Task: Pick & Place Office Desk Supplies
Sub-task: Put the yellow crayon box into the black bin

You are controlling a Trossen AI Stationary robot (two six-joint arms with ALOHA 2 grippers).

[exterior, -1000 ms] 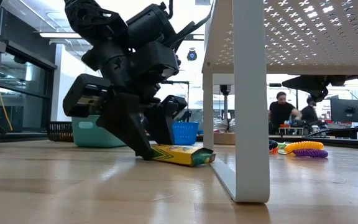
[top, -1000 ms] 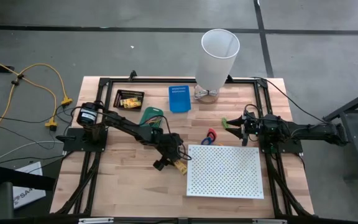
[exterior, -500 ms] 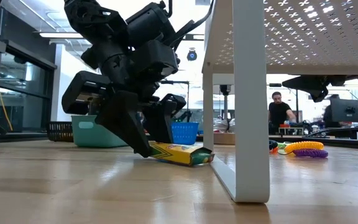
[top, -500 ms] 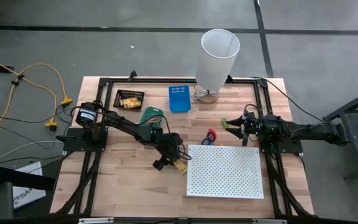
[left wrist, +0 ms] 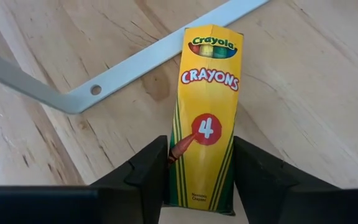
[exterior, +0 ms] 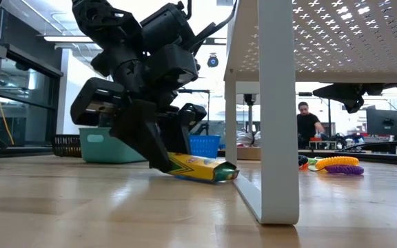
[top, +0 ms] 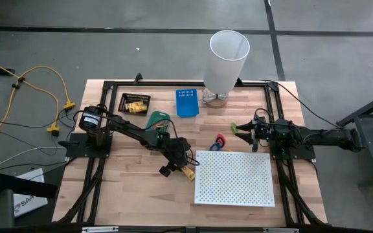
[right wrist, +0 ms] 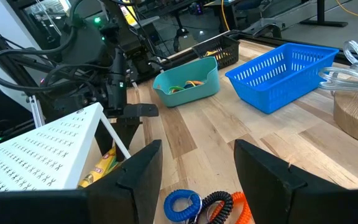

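Left gripper tilted down, astride crayon box

The crayon box's near end is visible between the left fingers.

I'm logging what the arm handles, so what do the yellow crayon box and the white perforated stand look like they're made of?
The yellow rectangular crayon box looks like thin printed cardboard with a slight sheen: folded edges, a tucked end flap, printed lettering. The white perforated stand looks like painted sheet metal, matte: thin flat legs, punched holes, though hard plastic can't be ruled out.
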